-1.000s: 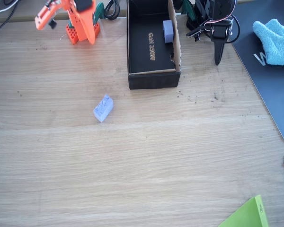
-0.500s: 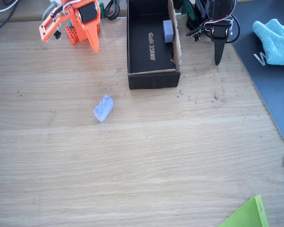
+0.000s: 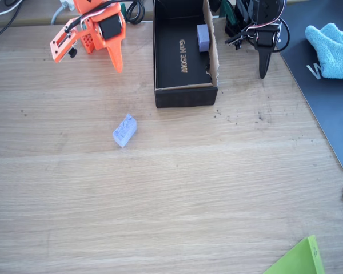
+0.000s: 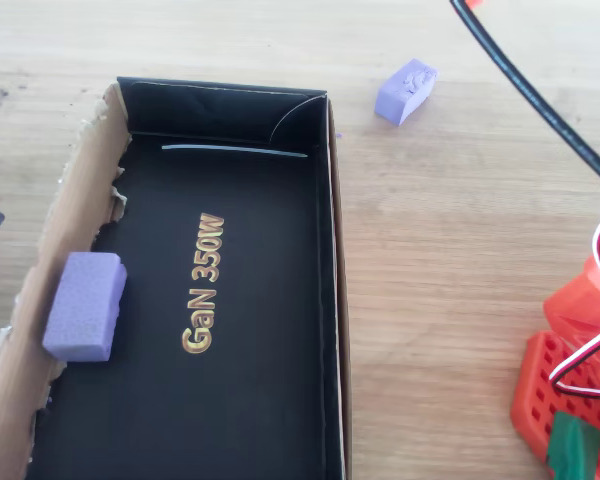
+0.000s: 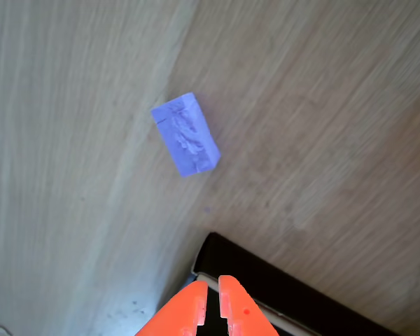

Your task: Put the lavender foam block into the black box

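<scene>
Your orange two-finger claw (image 5: 211,308) hangs empty above the pale wooden table (image 3: 177,200), its tips all but touching in the wrist view, only a thin slit between them; call it closed on nothing. In the fixed view the claw (image 3: 118,60) sits toward eleven o'clock on the tabletop, pointing down at bare wood.

The small pale lavender-blue foam block with the rough, bumpy top (image 3: 124,131) lies alone on the table, well apart from your claw and toward five o'clock of it. In the wrist view the lavender foam block (image 5: 185,135) rests near the centre, at twelve o'clock from the fingertips, lying at a slant. From overhead the block (image 4: 406,92) sits outside the box, at seven o'clock of it.

The shallow black cardboard box with gold "GaN 350W" lettering (image 3: 163,57) stands at twelve o'clock on the table, its brown torn flap (image 3: 212,40) on the three o'clock side. A smoother, squarer grey-lavender block (image 4: 84,306) already lies inside against that flap; it is not your target.

The step in hand reads as the approach: nothing is picked yet. Next, you will likely need to spread the fingers, carry the claw out over the block, turn the wrist so the fingers close across its short sides, then descend.
</scene>
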